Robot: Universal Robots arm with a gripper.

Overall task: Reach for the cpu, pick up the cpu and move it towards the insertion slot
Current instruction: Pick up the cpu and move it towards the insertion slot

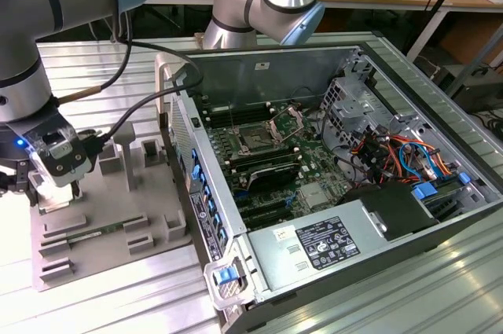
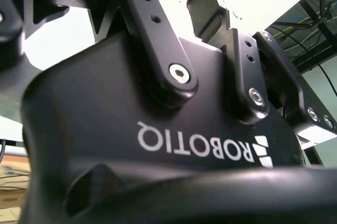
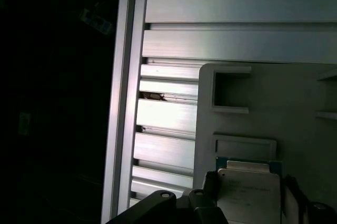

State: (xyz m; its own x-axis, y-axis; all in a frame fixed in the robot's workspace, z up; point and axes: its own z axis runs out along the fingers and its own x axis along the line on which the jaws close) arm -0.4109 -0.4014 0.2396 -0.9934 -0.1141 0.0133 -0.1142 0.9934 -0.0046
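Low at the exterior view's left, the gripper (image 1: pixel 53 192) points straight down onto a grey moulded tray (image 1: pixel 102 263) that sits on a slatted metal table (image 1: pixel 102 59). The tray's raised ribs and pockets seem meant to keep parts in fixed spots for a clean descent. Just beside the gripper, a long green memory stick (image 1: pixel 94 233) lies in one groove. Well apart from the gripper, toward the exterior view's right, an open computer case (image 1: pixel 440 90) lies on its side, probably so the board faces up. It holds a green board, bundled cables and a boxed power supply. At the board's middle is the insertion slot (image 1: pixel 257 141), a dark square. Its silver bracket looks swung back, likely to leave the way in free.

In the second wrist view, the gripper's black body is seen close from below, with bolted linkages. This does not show how wide it stands.

In the first wrist view, the cpu (image 3: pixel 247 192) lies directly under the gripper, pale silver top upward, seemingly seated in its tray pocket. Dark gripper parts flank two of its sides. I cannot tell whether the gripper has closed on it. Nearby, a square pocket (image 3: pixel 231 92) looks unfilled.
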